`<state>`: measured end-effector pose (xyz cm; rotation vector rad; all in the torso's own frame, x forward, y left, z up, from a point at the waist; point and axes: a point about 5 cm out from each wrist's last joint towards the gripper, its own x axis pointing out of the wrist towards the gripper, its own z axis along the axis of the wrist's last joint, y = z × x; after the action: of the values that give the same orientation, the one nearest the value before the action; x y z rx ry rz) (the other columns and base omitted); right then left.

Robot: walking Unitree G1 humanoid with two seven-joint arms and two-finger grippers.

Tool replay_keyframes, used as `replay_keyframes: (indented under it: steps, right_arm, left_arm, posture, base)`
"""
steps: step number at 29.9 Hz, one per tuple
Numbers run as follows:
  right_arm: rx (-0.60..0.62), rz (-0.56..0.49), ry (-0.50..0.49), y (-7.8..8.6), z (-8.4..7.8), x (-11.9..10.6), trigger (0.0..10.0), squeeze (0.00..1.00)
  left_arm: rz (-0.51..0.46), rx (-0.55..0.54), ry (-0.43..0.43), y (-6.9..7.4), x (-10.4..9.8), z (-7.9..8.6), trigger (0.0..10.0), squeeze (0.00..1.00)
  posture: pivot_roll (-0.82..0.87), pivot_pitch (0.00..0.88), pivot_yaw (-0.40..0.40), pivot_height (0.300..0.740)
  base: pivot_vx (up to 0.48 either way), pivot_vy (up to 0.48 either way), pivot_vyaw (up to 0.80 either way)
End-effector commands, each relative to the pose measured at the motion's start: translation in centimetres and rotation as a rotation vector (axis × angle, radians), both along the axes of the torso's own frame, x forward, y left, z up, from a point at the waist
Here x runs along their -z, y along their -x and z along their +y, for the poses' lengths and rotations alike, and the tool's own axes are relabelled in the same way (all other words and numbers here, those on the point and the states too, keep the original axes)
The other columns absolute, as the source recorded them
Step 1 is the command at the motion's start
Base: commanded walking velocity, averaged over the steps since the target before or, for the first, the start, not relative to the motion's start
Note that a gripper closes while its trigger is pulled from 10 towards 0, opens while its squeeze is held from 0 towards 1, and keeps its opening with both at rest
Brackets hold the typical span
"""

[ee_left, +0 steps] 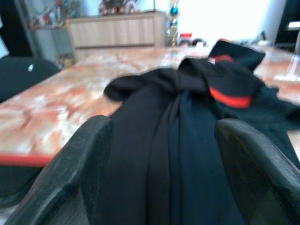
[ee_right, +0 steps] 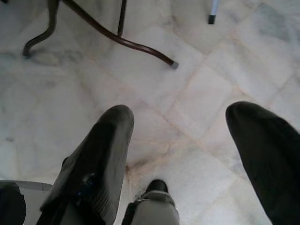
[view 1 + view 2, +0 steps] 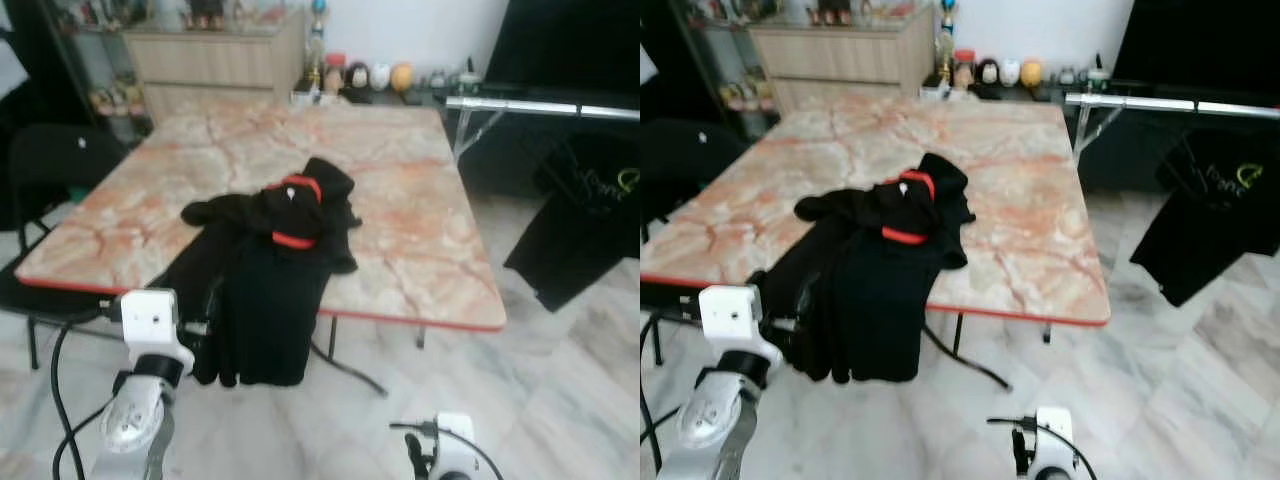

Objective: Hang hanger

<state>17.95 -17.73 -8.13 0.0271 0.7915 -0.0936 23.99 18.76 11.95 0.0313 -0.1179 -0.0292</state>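
Observation:
A black garment (image 3: 268, 270) with red trim lies bunched on the marble table (image 3: 410, 200), and its lower half hangs over the front edge. My left gripper (image 1: 164, 126) is open, level with the table edge and close to the hanging cloth, which lies just past its fingers (image 1: 79, 159). At the right a silver clothes rail (image 3: 540, 107) carries a black T-shirt (image 3: 585, 215). My right gripper (image 2: 180, 112) hangs low and open over the marble floor, holding nothing.
A black chair (image 3: 50, 170) stands left of the table. A wooden cabinet (image 3: 215, 60) and small ornaments line the back wall. Curved table legs (image 2: 117, 40) rest on the floor near my right arm (image 3: 450, 462). Open floor lies between table and rail.

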Motion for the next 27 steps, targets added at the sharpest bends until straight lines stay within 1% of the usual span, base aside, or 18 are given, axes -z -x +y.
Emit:
replay_keyframes:
  steps: [1,3,6,10,11,12,13,14,15,16,17,18,19,21,23,24,26,27]
  right_arm:
    - [0.000,0.001,-0.003,-0.5,0.2,-0.2,10.0,0.00]
    - [0.000,-0.005,-0.004,-0.8,0.3,-0.3,10.0,0.00]
    - [0.002,-0.028,-0.008,-2.0,0.7,-0.8,10.0,0.00]
    - [0.013,-0.056,-0.018,-3.2,1.1,-1.4,10.0,0.00]
    - [0.013,-0.056,-0.018,-3.2,1.1,-1.4,10.0,0.00]
    - [0.033,-0.063,-0.022,-3.5,1.0,-1.6,10.0,0.00]
    - [0.042,-0.065,-0.020,-3.6,0.9,-1.7,10.0,0.00]
    - [0.042,-0.065,-0.020,-3.6,0.9,-1.7,10.0,0.00]
    - [0.041,-0.065,-0.017,-3.7,0.7,-1.7,10.0,0.00]
    - [0.041,-0.064,-0.016,-3.7,0.7,-1.8,10.0,0.00]
    - [0.041,-0.063,-0.014,-3.8,0.6,-1.8,10.0,0.00]
    - [0.038,-0.063,-0.005,-3.9,0.3,-1.9,10.0,0.00]
    - [0.041,-0.064,0.001,-4.0,-0.1,-2.0,10.0,0.00]
    - [0.045,-0.062,0.010,-4.2,-0.5,-2.1,10.0,0.00]
    - [0.044,-0.058,0.018,-4.2,-0.7,-2.1,10.0,0.00]
    - [0.051,-0.056,0.022,-4.2,-1.1,-2.1,10.0,0.00]
    - [0.053,-0.053,0.026,-4.2,-1.3,-2.1,10.0,0.00]
    - [0.051,-0.047,0.032,-4.1,-1.5,-2.1,10.0,0.00]
  left_arm:
    - [-0.014,0.001,-0.016,-0.6,-0.1,0.3,10.0,0.00]
    - [-0.017,-0.001,-0.018,-0.7,-0.2,0.3,10.0,0.00]
    - [-0.025,-0.009,-0.034,-1.7,-0.2,0.9,10.0,0.00]
    - [0.044,0.022,-0.059,-2.7,1.4,1.7,10.0,0.00]
    - [0.044,0.022,-0.059,-2.7,1.4,1.7,10.0,0.00]
    - [0.144,0.055,-0.078,-3.2,3.7,2.1,10.0,0.00]
    - [0.246,0.052,-0.099,-3.5,5.8,2.5,10.0,0.00]
    - [0.246,0.052,-0.099,-3.5,5.8,2.5,10.0,0.00]
    - [0.342,0.051,-0.110,-3.4,7.6,2.8,10.0,0.00]
    - [0.380,0.053,-0.117,-3.3,8.3,2.9,10.0,0.00]
    - [0.414,0.054,-0.137,-3.2,9.0,3.0,10.0,0.00]
    - [0.505,0.042,-0.137,-2.5,10.7,3.3,10.0,0.00]
    - [0.575,0.028,-0.165,-1.9,12.0,3.6,10.0,0.00]
    - [0.646,0.020,-0.146,-0.9,13.4,3.8,10.0,0.00]
    - [0.696,0.006,-0.159,-0.2,14.2,4.0,10.0,0.00]
    - [0.744,-0.008,-0.133,0.7,15.1,4.1,10.0,0.00]
    - [0.780,-0.023,-0.123,1.5,15.8,4.2,10.0,0.00]
    - [0.824,-0.041,-0.119,2.5,16.5,4.4,10.0,0.00]
  posture:
    - [0.06,0.000,0.002,0.740]
    - [0.06,0.000,0.002,0.740]
    - [0.07,0.000,0.009,0.740]
    - [0.06,0.000,0.032,0.740]
    - [0.06,0.000,0.032,0.740]
    - [0.06,0.000,0.034,0.740]
    - [0.06,0.000,0.031,0.740]
    - [0.06,0.000,0.031,0.740]
    - [0.06,0.000,0.029,0.740]
    - [0.06,0.000,0.029,0.740]
    - [0.05,0.000,0.026,0.740]
    - [0.06,0.000,0.018,0.740]
    - [0.06,0.000,0.015,0.740]
    - [0.06,0.000,0.008,0.740]
    - [0.06,0.000,-0.003,0.740]
    - [0.06,0.000,-0.009,0.740]
    - [0.06,0.000,-0.011,0.740]
    - [0.05,0.000,-0.010,0.740]
  base:
    - [-0.266,0.000,0.00]
    - [-0.266,0.000,0.00]
    - [-0.266,0.000,0.00]
    - [-0.191,0.000,0.00]
    - [0.000,0.000,0.00]
    - [0.000,0.000,0.00]
    - [0.000,0.000,0.00]
    - [0.000,0.000,0.00]
    - [0.000,0.000,0.00]
    - [0.000,0.000,0.00]
    - [0.000,0.000,0.00]
    - [0.000,0.000,0.00]
    - [0.000,0.000,0.00]
    - [0.000,0.000,0.00]
    - [0.000,0.000,0.00]
    - [0.000,0.000,0.00]
    - [0.000,0.000,0.00]
    - [0.000,0.000,0.00]
